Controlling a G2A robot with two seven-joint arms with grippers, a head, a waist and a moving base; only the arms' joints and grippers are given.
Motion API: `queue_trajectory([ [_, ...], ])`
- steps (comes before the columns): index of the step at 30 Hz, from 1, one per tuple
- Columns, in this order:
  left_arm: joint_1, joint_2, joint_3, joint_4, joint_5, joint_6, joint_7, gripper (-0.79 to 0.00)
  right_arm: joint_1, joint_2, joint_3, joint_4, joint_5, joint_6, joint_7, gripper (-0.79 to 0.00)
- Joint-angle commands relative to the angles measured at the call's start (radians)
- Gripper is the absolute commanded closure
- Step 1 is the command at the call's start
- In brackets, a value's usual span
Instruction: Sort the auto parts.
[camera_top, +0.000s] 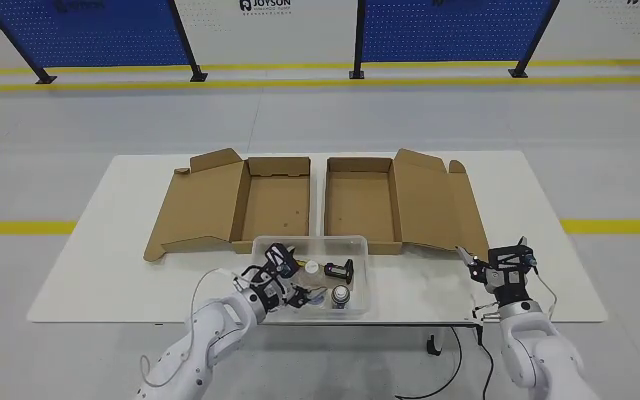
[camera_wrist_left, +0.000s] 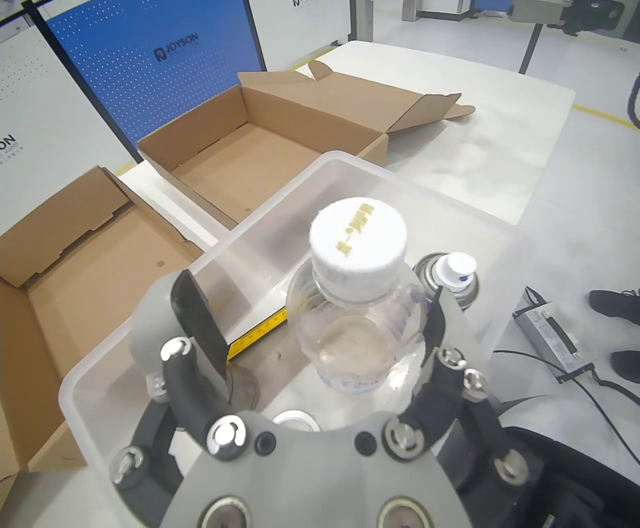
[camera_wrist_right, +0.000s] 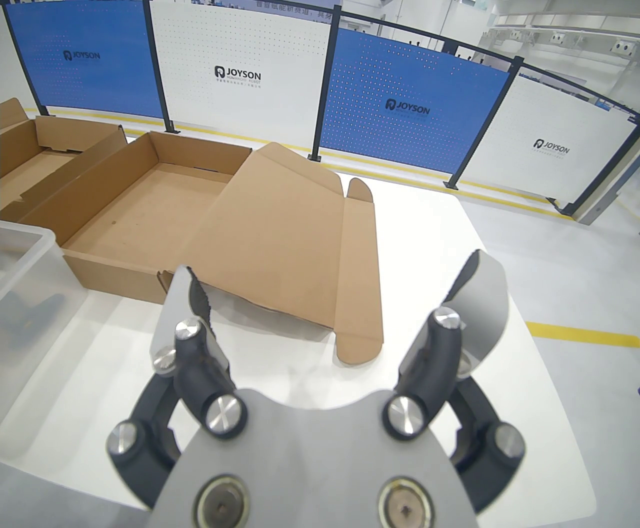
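The left gripper (camera_wrist_left: 312, 292) is sitting inside the clear bin (camera_wrist_left: 350, 162), its jaws spread wide around an upright white-capped bottle (camera_wrist_left: 357, 240) — one finger touching it, the other standing apart. A spray can (camera_wrist_left: 457, 272) is peeking out from behind it, partly hidden. The right gripper (camera_wrist_right: 330, 265) is hovering agape and empty over the table (camera_wrist_right: 425, 240) beside a cardboard box (camera_wrist_right: 150, 210).
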Motion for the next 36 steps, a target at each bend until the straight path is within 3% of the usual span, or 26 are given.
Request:
queue_trajectory([
  [1,0.006,0.001,0.001,-0.010,0.005,-0.006,0.003,-0.785,0.000,0.000,0.000,0.000,0.000,0.000,0.000,-0.785],
  [9,0.009,0.002,0.020,-0.031,0.016,-0.020,0.002,-0.785,0.000,0.000,0.000,0.000,0.000,0.000,0.000,-0.785],
  [17,-0.001,0.001,0.034,-0.030,0.006,-0.030,-0.005,-0.662,0.000,0.000,0.000,0.000,0.000,0.000,0.000,-0.785],
  [21,-0.005,0.001,0.039,-0.025,0.005,-0.033,-0.004,-0.686,0.000,0.000,0.000,0.000,0.000,0.000,0.000,-0.785],
  [28,-0.010,0.001,0.053,-0.017,0.010,-0.036,-0.004,-0.631,0.000,0.000,0.000,0.000,0.000,0.000,0.000,-0.785],
  [36,-0.014,0.000,0.063,-0.009,0.009,-0.026,-0.003,-0.653,0.000,0.000,0.000,0.000,0.000,0.000,0.000,-0.785],
])
